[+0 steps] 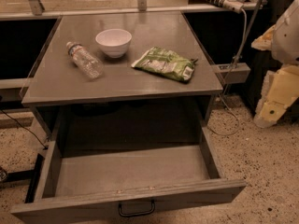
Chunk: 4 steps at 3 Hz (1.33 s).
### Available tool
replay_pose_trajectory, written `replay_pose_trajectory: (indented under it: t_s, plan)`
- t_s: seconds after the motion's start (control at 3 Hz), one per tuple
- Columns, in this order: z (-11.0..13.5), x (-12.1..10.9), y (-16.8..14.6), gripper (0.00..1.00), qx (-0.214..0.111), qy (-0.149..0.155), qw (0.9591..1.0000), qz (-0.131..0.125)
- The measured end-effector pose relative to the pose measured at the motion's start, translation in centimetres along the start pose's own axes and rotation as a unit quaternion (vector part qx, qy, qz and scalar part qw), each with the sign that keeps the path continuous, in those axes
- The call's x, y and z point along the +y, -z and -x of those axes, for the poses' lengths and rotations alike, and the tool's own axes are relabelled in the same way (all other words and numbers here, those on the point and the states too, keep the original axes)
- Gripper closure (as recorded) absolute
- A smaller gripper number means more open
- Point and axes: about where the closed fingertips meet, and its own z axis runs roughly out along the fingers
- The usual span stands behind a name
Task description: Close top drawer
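Observation:
The top drawer (126, 171) is a wide, shallow grey drawer pulled far out of the cabinet toward me. Its inside shows nothing in it. Its flat front panel (70, 208) runs along the bottom of the view, with a small black loop handle (136, 209) at its centre. My gripper (273, 104) shows as pale yellow and white parts at the right edge, to the right of the cabinet at about tabletop height. It is well apart from the drawer and its handle.
On the cabinet top (56, 85) lie a white bowl (113, 42), a clear plastic bottle (85, 59) on its side and a green snack bag (164, 63). A power strip (229, 72) and cables sit right of the cabinet. Speckled floor lies around it.

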Motion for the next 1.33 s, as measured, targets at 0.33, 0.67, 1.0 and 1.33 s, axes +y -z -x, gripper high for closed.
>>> replay_pose_trajectory:
  t_s: [0.33, 0.67, 1.0, 1.33]
  plan:
    - [0.0, 0.3, 0.0, 0.0, 0.002, 0.003, 1.0, -0.006]
    - [-0.3, 2.7, -1.0, 0.0, -0.007, 0.018, 0.9998, -0.005]
    - [-1.6, 6.4, -4.4, 0.18, -0.012, 0.028, 0.9995, 0.012]
    - [-2.8, 9.9, -7.8, 0.41, -0.026, 0.04, 0.9987, 0.019]
